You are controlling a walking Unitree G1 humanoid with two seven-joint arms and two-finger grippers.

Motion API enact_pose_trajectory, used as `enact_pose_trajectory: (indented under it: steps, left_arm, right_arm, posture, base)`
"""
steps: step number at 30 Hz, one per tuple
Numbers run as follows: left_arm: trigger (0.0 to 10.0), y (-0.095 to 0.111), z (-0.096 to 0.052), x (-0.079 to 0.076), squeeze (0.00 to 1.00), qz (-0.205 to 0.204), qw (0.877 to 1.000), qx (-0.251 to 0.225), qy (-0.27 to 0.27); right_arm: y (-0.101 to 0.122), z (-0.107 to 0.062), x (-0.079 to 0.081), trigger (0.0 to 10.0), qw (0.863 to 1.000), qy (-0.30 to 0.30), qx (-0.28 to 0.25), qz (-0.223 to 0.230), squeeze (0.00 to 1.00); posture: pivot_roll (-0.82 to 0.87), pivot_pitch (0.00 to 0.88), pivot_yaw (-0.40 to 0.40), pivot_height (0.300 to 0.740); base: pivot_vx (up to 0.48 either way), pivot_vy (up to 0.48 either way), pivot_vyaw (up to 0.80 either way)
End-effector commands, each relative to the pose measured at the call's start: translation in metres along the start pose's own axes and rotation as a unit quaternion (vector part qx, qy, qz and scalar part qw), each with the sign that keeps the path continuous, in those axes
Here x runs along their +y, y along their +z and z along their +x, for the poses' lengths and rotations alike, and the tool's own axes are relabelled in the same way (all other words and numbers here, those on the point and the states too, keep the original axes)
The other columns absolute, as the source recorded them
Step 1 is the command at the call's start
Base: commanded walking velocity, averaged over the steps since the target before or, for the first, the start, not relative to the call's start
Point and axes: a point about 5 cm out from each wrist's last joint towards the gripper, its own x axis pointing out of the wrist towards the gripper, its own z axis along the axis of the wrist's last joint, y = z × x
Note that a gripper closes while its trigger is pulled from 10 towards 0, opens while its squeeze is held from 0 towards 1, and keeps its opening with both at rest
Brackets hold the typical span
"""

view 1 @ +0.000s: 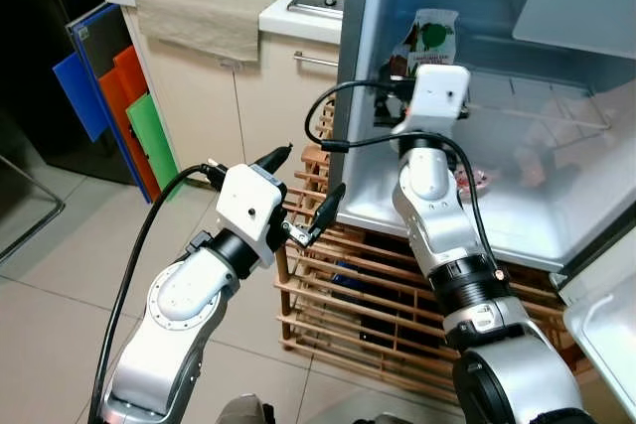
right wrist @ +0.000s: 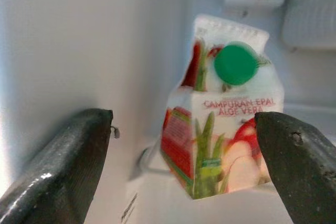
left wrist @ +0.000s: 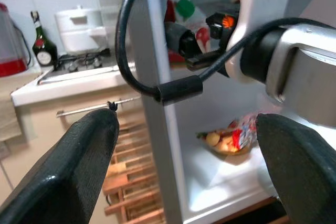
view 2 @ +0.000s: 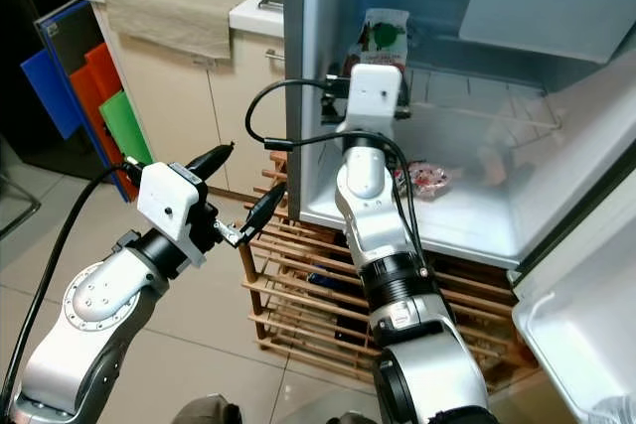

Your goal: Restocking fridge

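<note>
Right hand (right wrist: 184, 166), fingers apart, faces a juice carton (right wrist: 223, 111) in the fridge (view 1: 556, 215); left hand (view 1: 303, 191) open outside; carton partly hidden behind the wrist.

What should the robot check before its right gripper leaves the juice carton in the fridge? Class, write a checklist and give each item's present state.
1. Juice carton upright on the shelf: ok.
2. Right gripper open, fingers apart from the carton: ok.
3. Carton standing fully on the shelf, not over an edge: cannot tell.
4. Left gripper open, holding nothing, outside the fridge: ok.
5. Snack packet on the fridge floor, away from the carton: ok.
</note>
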Motion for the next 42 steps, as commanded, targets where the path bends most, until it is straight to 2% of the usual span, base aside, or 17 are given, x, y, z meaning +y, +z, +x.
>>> enact_pose_trajectory:
  steps: [1,9,15,16,19,20,23,30,33,37,42]
  left_arm:
    - [10.0,0.004,-0.002,0.001,0.0,0.009,1.0,-0.005,0.004]
    - [10.0,0.005,-0.014,0.0,0.0,0.007,1.0,0.006,0.016]
    - [10.0,0.005,-0.019,-0.003,0.0,0.005,1.0,0.013,0.018]
    - [10.0,0.005,-0.021,-0.002,0.0,0.006,1.0,0.016,0.021]
    - [10.0,0.006,-0.023,-0.002,0.0,0.006,1.0,0.018,0.023]
    - [10.0,0.006,-0.024,-0.002,0.0,0.005,0.999,0.02,0.026]
    - [10.0,0.006,-0.024,-0.003,0.0,0.003,0.999,0.021,0.026]
    - [10.0,0.005,-0.022,-0.004,0.0,-0.001,1.0,0.023,0.021]
    - [10.0,0.004,-0.019,-0.005,0.0,-0.004,1.0,0.023,0.02]
    - [10.0,0.004,-0.016,-0.005,0.0,-0.005,1.0,0.019,0.022]
    - [10.0,0.004,-0.014,-0.005,0.0,-0.007,1.0,0.016,0.024]
  right_arm:
    - [-0.003,0.004,0.004,10.0,1.0,0.011,0.021,-0.001,0.0]
    - [-0.006,0.017,0.012,10.0,0.998,0.022,0.059,0.011,0.0]
    - [-0.008,0.027,0.005,10.0,0.995,0.013,0.094,0.03,0.0]
    - [-0.005,0.032,-0.003,10.0,0.994,-0.005,0.102,0.041,0.0]
    - [-0.002,0.035,-0.007,10.0,0.994,-0.017,0.1,0.047,0.0]
    - [0.002,0.039,-0.015,10.0,0.995,-0.038,0.091,0.031,0.0]
    - [0.006,0.043,-0.021,10.0,0.995,-0.048,0.086,0.026,0.0]
    - [0.014,0.05,-0.024,10.0,0.994,-0.051,0.091,0.03,0.0]
    - [0.017,0.052,-0.024,10.0,0.995,-0.054,0.086,0.017,0.0]
    - [0.021,0.053,-0.029,10.0,0.996,-0.066,0.062,-0.022,0.0]
    - [0.03,0.054,-0.029,10.0,0.997,-0.067,0.017,-0.036,0.0]
  posture:
    - [0.22,0.008,-0.04,0.74]
    - [0.25,0.043,-0.054,0.74]
    - [0.27,0.058,-0.056,0.74]
    - [0.28,0.064,-0.058,0.74]
    - [0.28,0.065,-0.06,0.74]
    - [0.29,0.066,-0.058,0.74]
    - [0.29,0.065,-0.056,0.74]
    - [0.28,0.058,-0.056,0.74]
    - [0.27,0.048,-0.061,0.74]
    - [0.27,0.034,-0.067,0.74]
    - [0.25,0.031,-0.07,0.74]
  base:
    - [0.0,0.0,0.0]
    - [0.0,0.0,0.0]
    - [0.0,0.0,0.0]
    - [0.0,0.0,0.0]
    - [0.0,0.0,0.0]
    - [0.0,0.0,0.0]
    - [0.0,0.0,0.0]
    - [0.0,0.0,0.0]
    - [0.0,0.0,0.0]
    - [0.0,0.0,0.0]
    - [0.0,0.0,0.0]
